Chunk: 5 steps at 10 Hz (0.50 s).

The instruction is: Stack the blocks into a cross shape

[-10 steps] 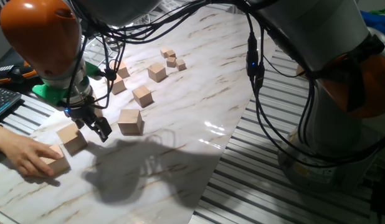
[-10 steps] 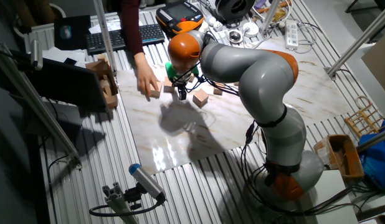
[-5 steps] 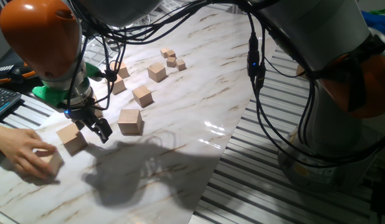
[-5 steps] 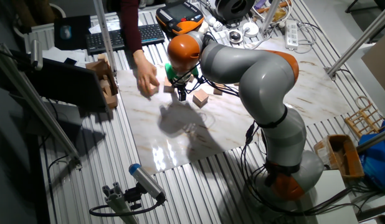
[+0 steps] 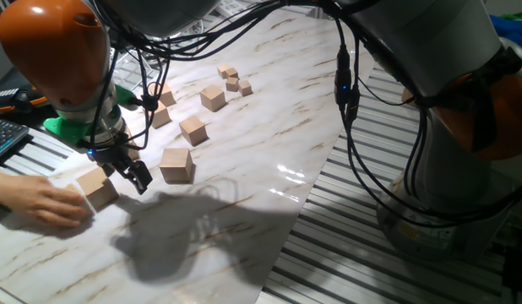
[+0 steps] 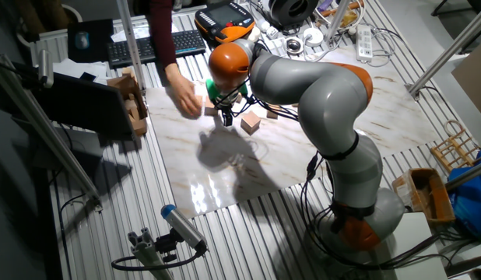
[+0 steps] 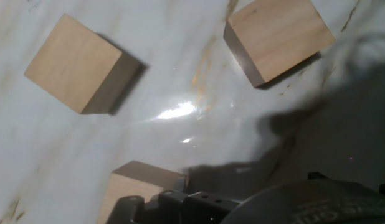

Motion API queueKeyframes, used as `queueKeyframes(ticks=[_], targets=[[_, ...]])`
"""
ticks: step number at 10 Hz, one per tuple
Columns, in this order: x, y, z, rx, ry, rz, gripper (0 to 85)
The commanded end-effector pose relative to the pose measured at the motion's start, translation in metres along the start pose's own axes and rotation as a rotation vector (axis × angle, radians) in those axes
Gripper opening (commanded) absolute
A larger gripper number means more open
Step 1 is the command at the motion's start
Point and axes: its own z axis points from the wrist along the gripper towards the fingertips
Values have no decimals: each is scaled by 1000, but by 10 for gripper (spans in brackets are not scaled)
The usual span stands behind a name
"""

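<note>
Two large tan blocks show whole in one fixed view: one block (image 5: 176,165) right of my gripper (image 5: 126,174), another block (image 5: 97,187) just left of it. A person's hand (image 5: 40,203) covers a third block (image 5: 78,205) pressed against that left one. My gripper hangs low between the two blocks, its fingers apart and holding nothing. The hand view looks down on two blocks (image 7: 74,63) (image 7: 278,37), with a third block (image 7: 137,185) half hidden by the gripper body. In the other fixed view the gripper (image 6: 227,117) sits between the hand (image 6: 183,98) and a block (image 6: 251,122).
Medium cubes (image 5: 193,130) (image 5: 213,99) (image 5: 160,115) lie farther back on the marble sheet (image 5: 269,127), with tiny cubes (image 5: 232,80) behind them. A keyboard (image 5: 3,139) and slatted metal table (image 5: 388,245) border the sheet. Black cables (image 5: 350,127) hang from the arm.
The person's hand has slid its block up and right, against the block left of my gripper. My gripper and the other blocks have not moved.
</note>
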Motion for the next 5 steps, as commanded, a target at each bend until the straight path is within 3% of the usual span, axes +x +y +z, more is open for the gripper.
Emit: queueKeyframes(ticks=[1,5], targets=[[1,0,0,-6,-3,-2,850],[5,-4,2,-20,-12,3,850]])
